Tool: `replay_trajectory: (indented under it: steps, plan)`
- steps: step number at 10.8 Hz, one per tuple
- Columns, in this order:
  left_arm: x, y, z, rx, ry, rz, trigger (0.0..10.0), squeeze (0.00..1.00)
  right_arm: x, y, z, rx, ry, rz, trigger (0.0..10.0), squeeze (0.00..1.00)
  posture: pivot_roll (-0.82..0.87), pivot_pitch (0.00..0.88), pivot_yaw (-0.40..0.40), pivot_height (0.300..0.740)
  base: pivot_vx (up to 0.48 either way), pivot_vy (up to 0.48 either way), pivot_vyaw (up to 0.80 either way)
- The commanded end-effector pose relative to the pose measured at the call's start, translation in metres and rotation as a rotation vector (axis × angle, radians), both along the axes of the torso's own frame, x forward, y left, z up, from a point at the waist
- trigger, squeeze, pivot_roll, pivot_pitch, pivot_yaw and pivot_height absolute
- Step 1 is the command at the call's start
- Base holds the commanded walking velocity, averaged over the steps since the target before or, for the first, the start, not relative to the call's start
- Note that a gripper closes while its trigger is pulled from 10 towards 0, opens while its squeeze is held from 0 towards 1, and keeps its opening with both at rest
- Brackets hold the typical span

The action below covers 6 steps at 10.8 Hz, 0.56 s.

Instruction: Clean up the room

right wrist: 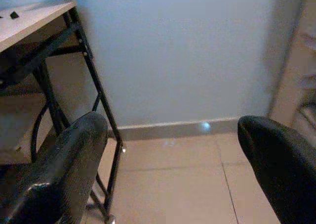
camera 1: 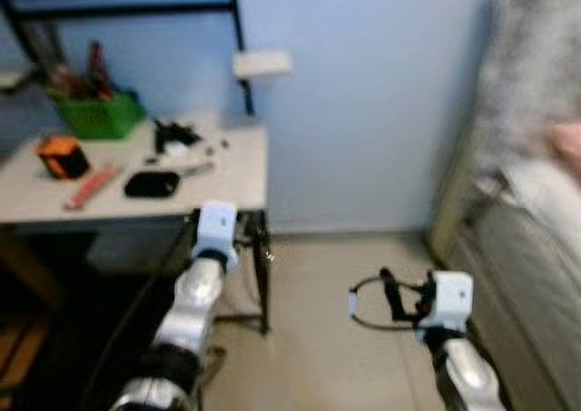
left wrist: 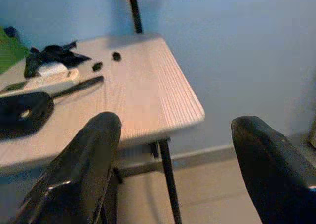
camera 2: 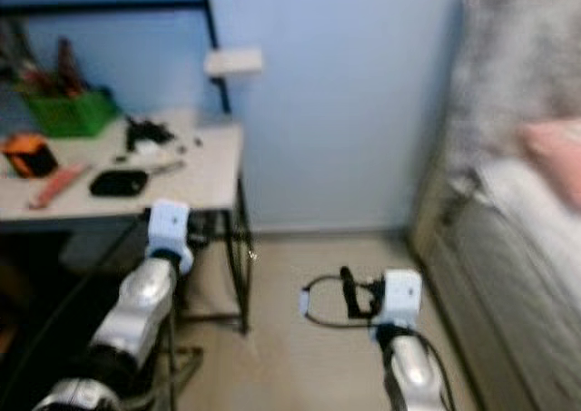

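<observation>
Blue wall (camera 1: 363,112) backs a small bedroom, tiled floor (camera 1: 318,338) below. Bed (camera 1: 536,248) at 3 o'clock, blurred, pink item (camera 2: 554,157) on it, cannot tell what.

Counter (camera 1: 241,171) at 10 o'clock, light wood top on a black frame, white box (camera 1: 261,63) on the frame upright above its far corner.

Clutter on the counter, big to small:
- green basket (camera 1: 100,113) with tools at the back, 11 o'clock
- orange-black item (camera 1: 62,155) at the 9 o'clock end
- flat black pouch (camera 1: 152,184) near the front edge
- red strip (camera 1: 89,186) between orange item and pouch
- black tangle (left wrist: 54,53) at the back, white bar (left wrist: 47,78) just beside it
- dark slim tool (left wrist: 76,87) touching the pouch
- two black bits (left wrist: 106,61) apart from the rest

Left tool (left wrist: 173,159) is raised in front of the counter's near edge, fingers spread wide, nothing held. Right tool (right wrist: 173,164) is low over the floor at 5 o'clock, fingers also wide apart, empty.

Progress judgement: barely begun. Everything on the counter still lies loose, nothing grasped. All the sorting is left, likely loose pieces into the basket. Left tool is nearest; the pouch looks like the easiest first pick.
</observation>
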<state>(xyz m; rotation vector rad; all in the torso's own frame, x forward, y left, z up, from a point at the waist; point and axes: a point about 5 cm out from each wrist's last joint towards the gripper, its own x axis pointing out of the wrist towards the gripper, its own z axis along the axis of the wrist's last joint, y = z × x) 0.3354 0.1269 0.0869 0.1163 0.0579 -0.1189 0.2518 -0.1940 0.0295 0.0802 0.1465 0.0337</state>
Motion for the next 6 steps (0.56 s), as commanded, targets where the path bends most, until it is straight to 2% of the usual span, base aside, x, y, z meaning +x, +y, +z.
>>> replay_trajectory:
  steps: [1, 2, 3, 4, 5, 6]
  plan:
    - [0.0, 0.0, 0.001, 0.041, -0.021, -0.003, 10.0, 0.0, 0.001, -0.002, 0.002, 0.002, -0.005, -0.011, 10.0, 0.0, 0.02, 0.0, 0.063, 0.731, 0.382, 0.0, 0.67]
    - [0.001, 0.0, 0.0, 0.054, -0.017, -0.006, 10.0, 0.0, 0.0, -0.003, 0.001, -0.004, 0.005, -0.021, 10.0, 0.0, 0.03, 0.0, 0.06, 0.731, 0.0, 0.0, 0.54]
    - [0.002, 0.003, -0.006, 0.046, 0.039, -0.005, 10.0, 0.0, -0.005, -0.008, 0.002, -0.03, -0.005, -0.026, 10.0, 0.0, 0.03, 0.0, 0.052, 0.731, 0.0, 0.0, 0.0]
    - [-0.008, -0.003, -0.011, 0.02, 0.053, -0.059, 10.0, 0.0, -0.02, -0.011, 0.005, -0.063, -0.02, -0.006, 10.0, 0.0, 0.04, 0.0, 0.045, 0.731, 0.0, 0.0, 0.0]
    - [-0.022, -0.015, -0.016, -0.043, 0.07, -0.102, 10.0, 0.0, -0.042, -0.02, 0.005, -0.09, -0.002, 0.006, 10.0, 0.0, 0.04, 0.0, 0.023, 0.731, 0.0, 0.0, 0.0]
    - [-0.035, -0.021, -0.011, -0.11, 0.061, -0.109, 10.0, 0.0, -0.063, -0.036, 0.002, -0.093, 0.037, -0.02, 10.0, 0.0, 0.05, 0.0, 0.007, 0.731, 0.0, 0.0, 0.0]
